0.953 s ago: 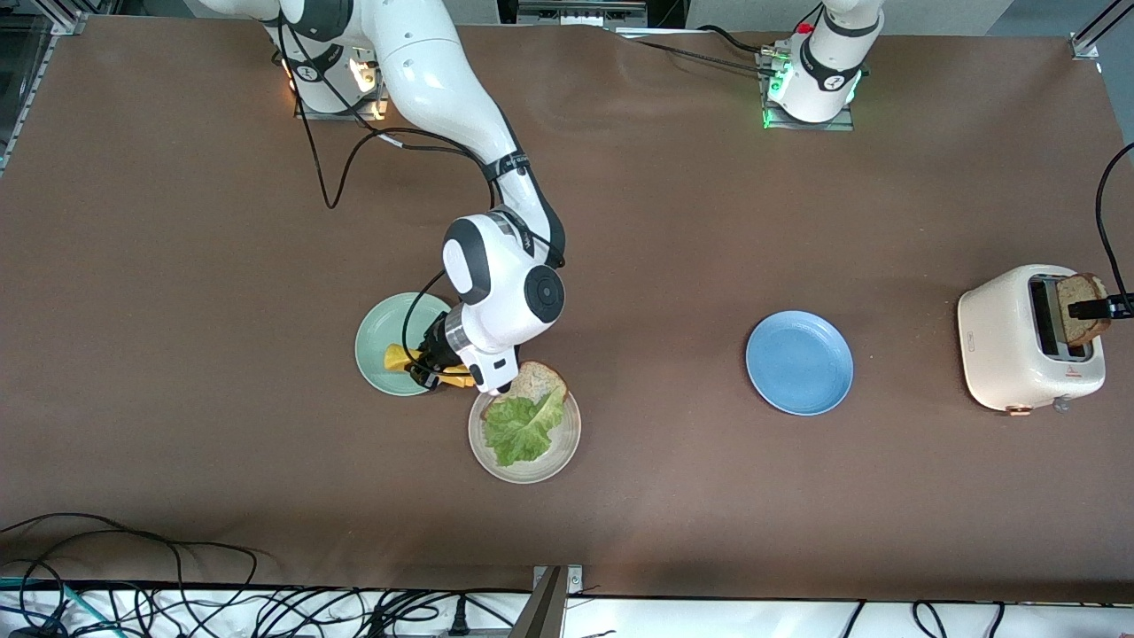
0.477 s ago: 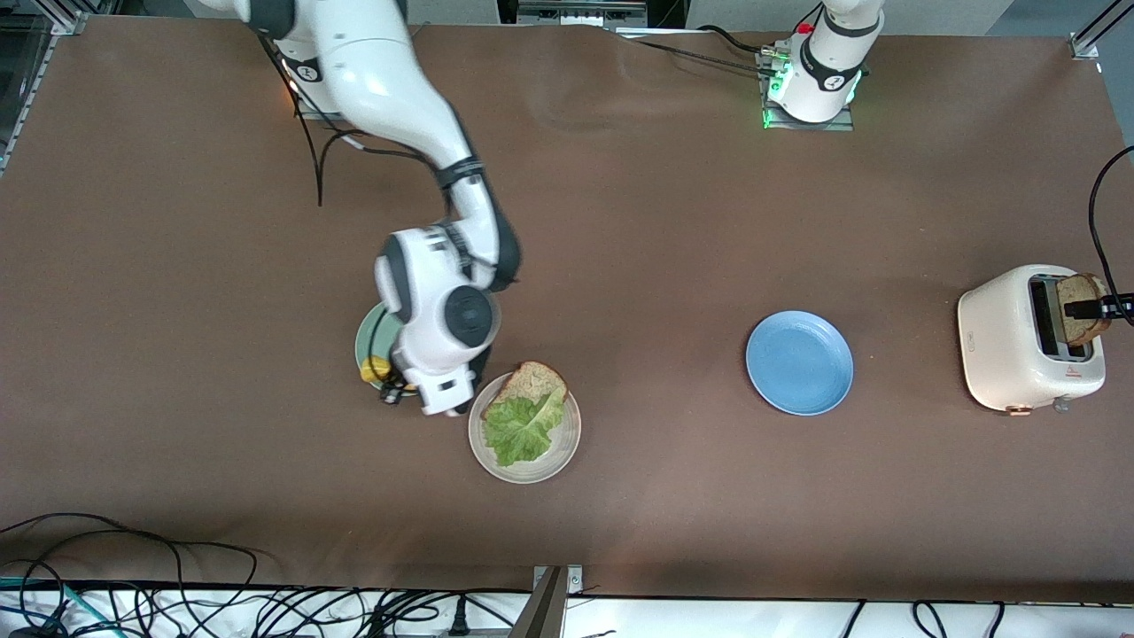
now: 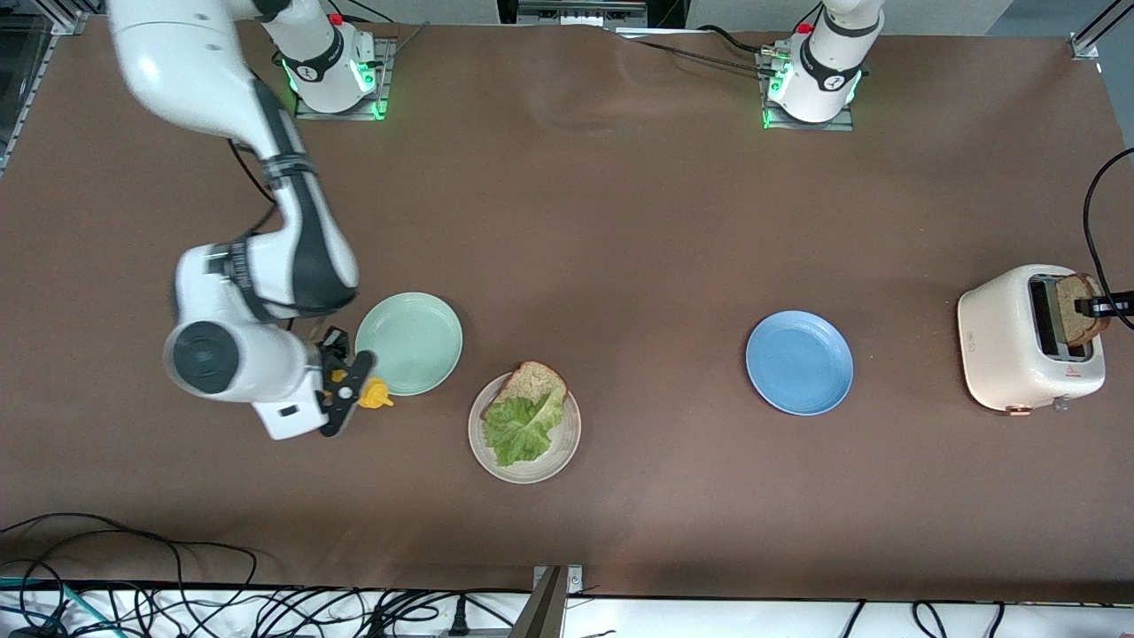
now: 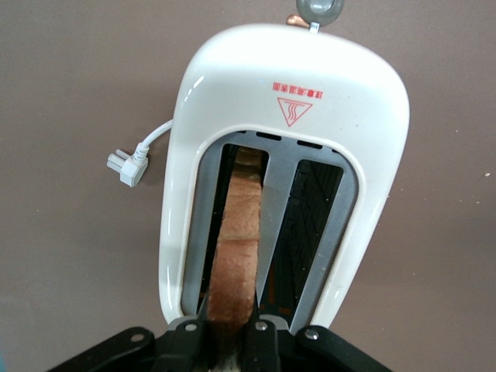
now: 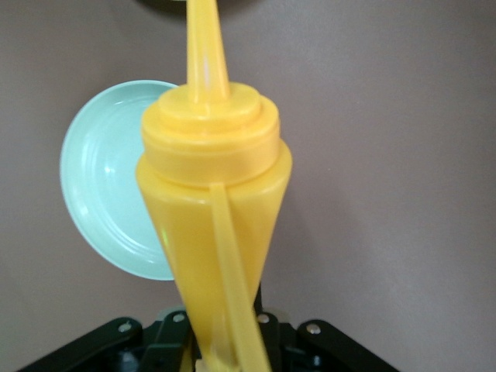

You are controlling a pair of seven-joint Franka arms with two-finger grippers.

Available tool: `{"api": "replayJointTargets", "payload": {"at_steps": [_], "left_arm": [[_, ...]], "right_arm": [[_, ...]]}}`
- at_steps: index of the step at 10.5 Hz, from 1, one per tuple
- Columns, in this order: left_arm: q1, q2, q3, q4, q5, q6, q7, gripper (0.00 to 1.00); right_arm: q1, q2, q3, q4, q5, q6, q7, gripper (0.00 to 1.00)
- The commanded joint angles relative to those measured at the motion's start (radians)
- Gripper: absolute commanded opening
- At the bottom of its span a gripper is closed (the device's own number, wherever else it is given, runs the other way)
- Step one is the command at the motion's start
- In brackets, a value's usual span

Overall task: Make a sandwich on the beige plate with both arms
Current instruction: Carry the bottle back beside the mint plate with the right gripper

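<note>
L gripper (image 3: 1094, 307) clamps toast (image 3: 1074, 307) in toaster (image 3: 1010, 341); plate (image 3: 564, 452) lies toward R arm's end. R gripper (image 3: 350, 390) grips bottle (image 3: 374, 395).

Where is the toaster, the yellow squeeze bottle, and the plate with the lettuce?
toaster (image 3: 1001, 341): front view, on its cream side wall.
yellow squeeze bottle (image 5: 213, 209): right wrist view, on its body below the cap.
beige plate (image 3: 564, 447): front view, on its bare rim beside the lettuce.

left gripper (image 3: 1097, 307): fingers clamped | right gripper (image 3: 347, 390): fingers clamped, aloft
</note>
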State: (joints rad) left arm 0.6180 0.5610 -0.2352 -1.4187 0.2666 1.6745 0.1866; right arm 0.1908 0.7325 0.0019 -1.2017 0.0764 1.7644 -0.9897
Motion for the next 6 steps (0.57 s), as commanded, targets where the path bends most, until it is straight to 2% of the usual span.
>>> {"api": "replayJointTargets", "payload": {"at_steps": [1, 4, 5, 6], "left_arm": [[0.0, -0.016, -0.006, 0.01, 0.042, -0.015, 0.017, 0.0], [-0.001, -0.065, -0.01, 0.072, 0.043, -0.097, 0.06, 0.0], [-0.001, -0.081, -0.006, 0.105, 0.043, -0.143, 0.091, 0.0], [0.002, -0.104, -0.006, 0.141, 0.045, -0.182, 0.132, 0.0]], "right_arm": [[-0.135, -0.013, 0.076, -0.033, 0.168, -0.022, -0.162, 0.0], [-0.252, 0.066, 0.079, -0.012, 0.431, -0.058, -0.433, 0.0], [-0.286, 0.1, 0.084, -0.004, 0.484, -0.066, -0.511, 0.0], [-0.325, 0.143, 0.101, 0.022, 0.502, -0.098, -0.582, 0.0]]}}
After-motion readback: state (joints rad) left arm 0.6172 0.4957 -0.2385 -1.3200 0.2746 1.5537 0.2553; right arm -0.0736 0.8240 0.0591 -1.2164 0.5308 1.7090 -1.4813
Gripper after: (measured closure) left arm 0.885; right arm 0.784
